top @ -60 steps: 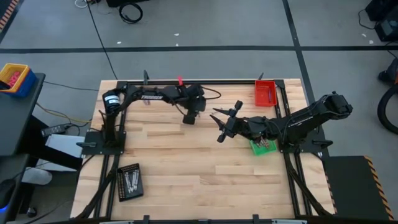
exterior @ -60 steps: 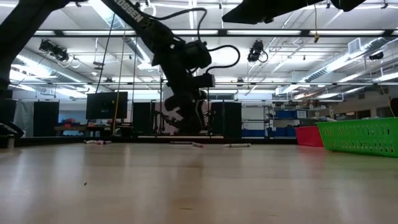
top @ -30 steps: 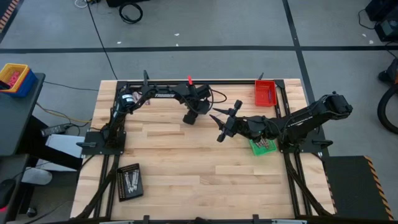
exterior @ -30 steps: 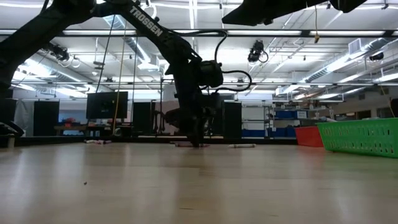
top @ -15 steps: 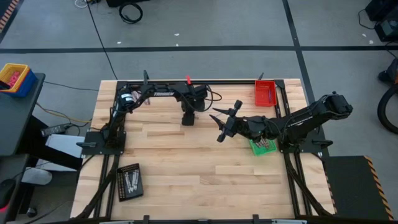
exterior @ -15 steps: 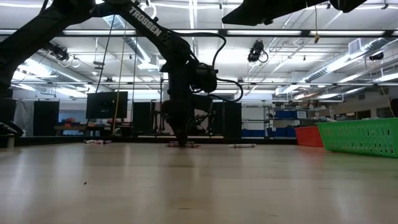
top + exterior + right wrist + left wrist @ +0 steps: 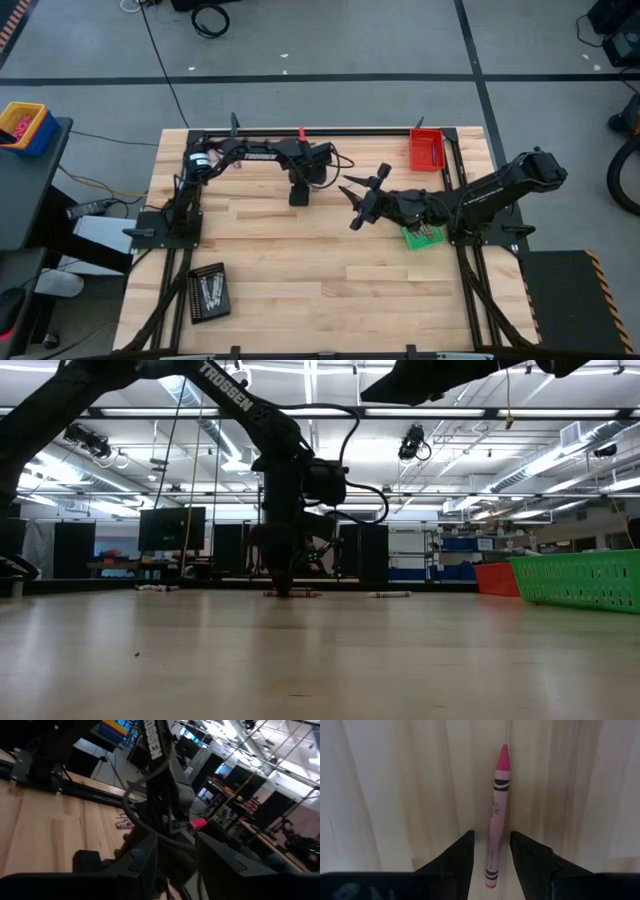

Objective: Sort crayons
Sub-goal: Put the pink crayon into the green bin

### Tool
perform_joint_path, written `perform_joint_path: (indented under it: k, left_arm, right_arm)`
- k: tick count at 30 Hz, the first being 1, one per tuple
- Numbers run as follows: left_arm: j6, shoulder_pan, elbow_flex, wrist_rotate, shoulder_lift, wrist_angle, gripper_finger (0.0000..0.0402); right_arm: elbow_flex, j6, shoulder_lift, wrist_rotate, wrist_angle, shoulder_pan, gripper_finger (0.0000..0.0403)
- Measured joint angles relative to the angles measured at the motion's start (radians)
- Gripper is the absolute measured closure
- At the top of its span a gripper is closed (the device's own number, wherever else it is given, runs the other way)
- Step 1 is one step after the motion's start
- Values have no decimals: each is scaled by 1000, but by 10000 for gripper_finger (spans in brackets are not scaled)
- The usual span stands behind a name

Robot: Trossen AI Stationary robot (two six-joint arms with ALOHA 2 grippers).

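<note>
Left tool [image 7: 491, 851] down at the pale wooden counter [image 7: 300, 260], toward its far edge and a little left of centre, fingers pointing at the boards. Straddling a pink wax crayon with black bands on its paper wrapper [image 7: 497, 815]: one dark finger [image 7: 457, 857] on each side of the crayon's lower end, narrow slivers of bare wood visible between crayon and fingers. Parted, then, not closed on the crayon; cannot tell whether either finger touches it. Crayon flat on the boards, lengthwise between the fingers, tip pointing away from the tool and reaching well past the fingertips.

Right tool [image 7: 352, 202] hovering above the counter near its centre, just right of the left tool, fingers partly open and gripping nothing.

More crayons in the low view: a small cluster [image 7: 300, 594] on the counter at the foot of the left arm, one pale stick [image 7: 388, 594] a little to the right, others [image 7: 155, 588] far off to the left.

Red rectangular plastic tray [image 7: 426, 150] at the far right corner; green mesh plastic tray [image 7: 421, 236] under the right arm, at the right side; black tray holding pale sticks [image 7: 208, 291] at the near left.
</note>
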Motion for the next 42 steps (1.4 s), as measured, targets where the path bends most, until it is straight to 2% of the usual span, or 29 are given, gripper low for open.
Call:
perform_joint_path:
  k: [4,8,11,15,20,25,29,31,34,37,42]
  left_arm:
    - [-55,-12,-60,-16,-16,68,260]
    - [-73,-25,-67,-23,-26,81,269]
    - [-73,-27,-71,-21,-34,84,304]
    - [-81,-14,-72,-2,-36,87,375]
    - [-98,-1,-81,4,-58,95,383]
    - [-130,-5,-98,-7,-174,64,383]
    - [-175,-12,-144,23,-366,154,383]
    - [-208,-20,-216,65,-449,247,383]
    - [-277,-42,-354,120,-599,469,383]
    - [-352,-85,-537,136,-713,749,383]
    - [-443,-190,-820,130,-775,1342,383]
  right_arm:
    - [0,-51,0,69,13,28,264]
    - [0,-58,-1,78,47,45,264]
    - [0,-59,-1,78,74,58,264]
    - [0,-63,-1,76,100,74,264]
    - [0,-68,-1,71,112,86,264]
    - [0,-65,-1,62,108,89,264]
    - [0,-52,-1,47,87,81,264]
    - [0,-35,-1,42,76,74,264]
    - [0,37,-1,-39,49,51,263]
    - [0,152,-1,-202,37,9,257]
    - [0,334,25,-519,41,-78,224]
